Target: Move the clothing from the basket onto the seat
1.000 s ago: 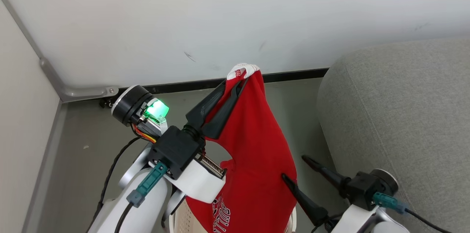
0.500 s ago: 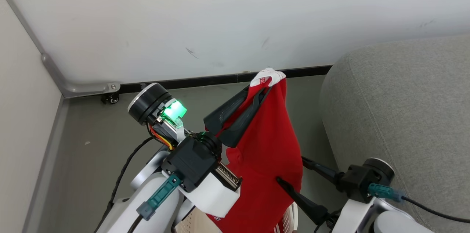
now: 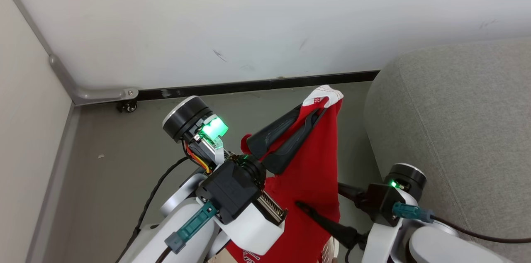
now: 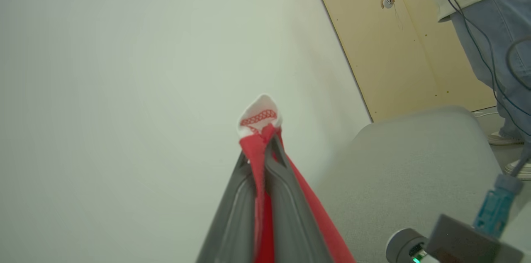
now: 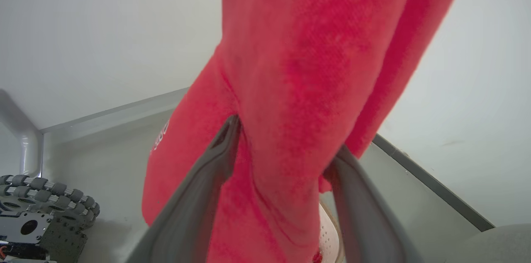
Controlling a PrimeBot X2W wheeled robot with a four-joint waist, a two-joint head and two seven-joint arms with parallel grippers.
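Clothing (image 3: 311,159) is pinched at white trim by left end effector (image 3: 320,109), near seat (image 3: 456,109); right end effector (image 3: 318,195) is spread around hanging fabric.

Red clothing (image 5: 315,47) between spread tool (image 5: 286,138)

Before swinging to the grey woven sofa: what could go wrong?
Left gripper pinches the bright red fabric garment only near its white trim: it may slip. Open right gripper straddles the hanging cloth and may snag it. Its lower end hangs by the cream perforated basket and may catch.
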